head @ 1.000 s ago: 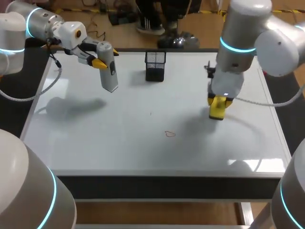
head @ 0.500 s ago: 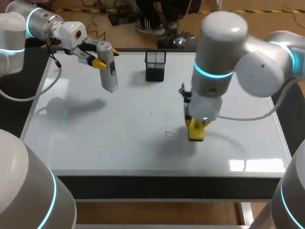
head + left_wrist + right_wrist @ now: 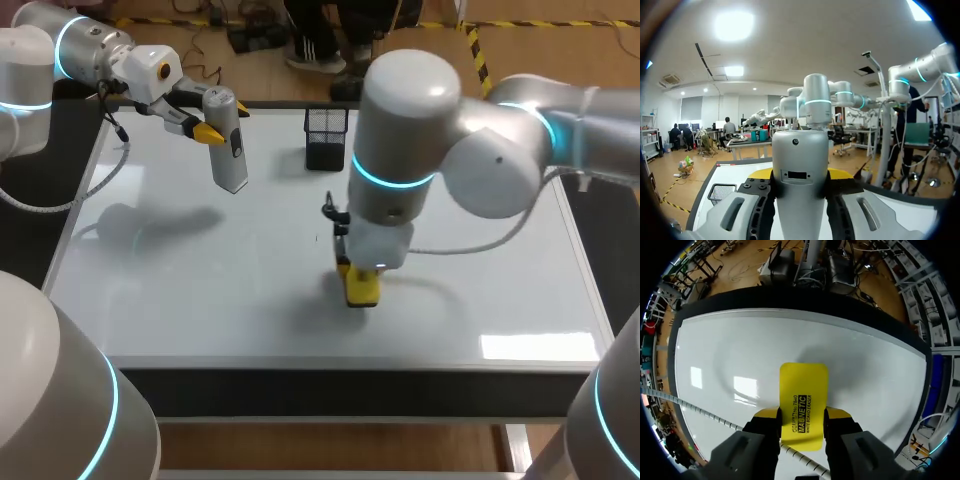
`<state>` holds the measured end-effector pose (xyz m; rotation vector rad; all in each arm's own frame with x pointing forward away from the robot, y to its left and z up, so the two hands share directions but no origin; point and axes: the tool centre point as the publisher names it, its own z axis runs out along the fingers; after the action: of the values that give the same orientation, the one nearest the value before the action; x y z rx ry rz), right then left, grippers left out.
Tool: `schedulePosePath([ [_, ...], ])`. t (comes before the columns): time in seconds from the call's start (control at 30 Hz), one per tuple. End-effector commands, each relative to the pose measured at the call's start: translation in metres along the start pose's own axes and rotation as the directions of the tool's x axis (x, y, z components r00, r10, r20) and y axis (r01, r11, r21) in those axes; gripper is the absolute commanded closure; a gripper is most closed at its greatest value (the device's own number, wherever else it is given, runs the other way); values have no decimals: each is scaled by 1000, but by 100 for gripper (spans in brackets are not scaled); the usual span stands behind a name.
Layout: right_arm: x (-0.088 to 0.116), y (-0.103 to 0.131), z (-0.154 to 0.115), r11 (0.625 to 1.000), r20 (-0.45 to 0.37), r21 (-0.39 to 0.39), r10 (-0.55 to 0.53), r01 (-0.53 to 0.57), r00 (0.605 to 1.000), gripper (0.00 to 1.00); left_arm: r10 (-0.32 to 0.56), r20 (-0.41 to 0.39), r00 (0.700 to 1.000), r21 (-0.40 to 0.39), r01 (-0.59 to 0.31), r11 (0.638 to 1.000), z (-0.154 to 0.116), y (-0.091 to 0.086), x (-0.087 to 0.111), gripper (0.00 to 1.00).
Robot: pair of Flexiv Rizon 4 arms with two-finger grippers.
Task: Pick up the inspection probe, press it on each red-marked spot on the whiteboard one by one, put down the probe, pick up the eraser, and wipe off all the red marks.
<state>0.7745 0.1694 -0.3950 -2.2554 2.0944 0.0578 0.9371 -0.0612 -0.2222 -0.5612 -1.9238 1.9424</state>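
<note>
The grey inspection probe (image 3: 228,140) hangs point-down above the back left of the whiteboard (image 3: 200,290), with my left gripper (image 3: 208,130) shut on its upper part. In the left wrist view the probe (image 3: 799,190) stands between the yellow tips of the left gripper (image 3: 800,175). My right gripper (image 3: 358,275) is shut on the yellow eraser (image 3: 361,287), which is held a little above the board just right of its middle, toward the front. In the right wrist view the eraser (image 3: 803,400) lies between the fingers of the right gripper (image 3: 802,415), facing the whiteboard (image 3: 740,355). No red mark shows in any view.
A black mesh pen holder (image 3: 326,138) stands at the back middle of the board, also seen beside the probe as a mesh holder (image 3: 720,192). My right arm's bulky elbow hangs over the board's right half.
My right arm carried the eraser left and toward the front, over the spot where a red scribble showed; the scribble is now hidden. The left arm and probe stayed still.
</note>
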Motion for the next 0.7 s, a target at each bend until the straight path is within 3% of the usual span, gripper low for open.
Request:
schedulePosePath([
  [0.03, -18, -5, 10, 1000, -36, -6, -21, 21, 999, 100, -1, -2, 1000, -1, 1, 1000, 0, -1, 0, 100],
  [0.37, -26, -14, 21, 998, -17, -20, -66, 65, 998, 100, -1, -2, 1000, -1, 1, 1000, 0, -1, 0, 100],
  [0.7, -13, -24, 29, 999, -9, -44, -32, 32, 999, 100, -1, -2, 1000, -1, 1, 1000, 0, -1, 0, 100],
])
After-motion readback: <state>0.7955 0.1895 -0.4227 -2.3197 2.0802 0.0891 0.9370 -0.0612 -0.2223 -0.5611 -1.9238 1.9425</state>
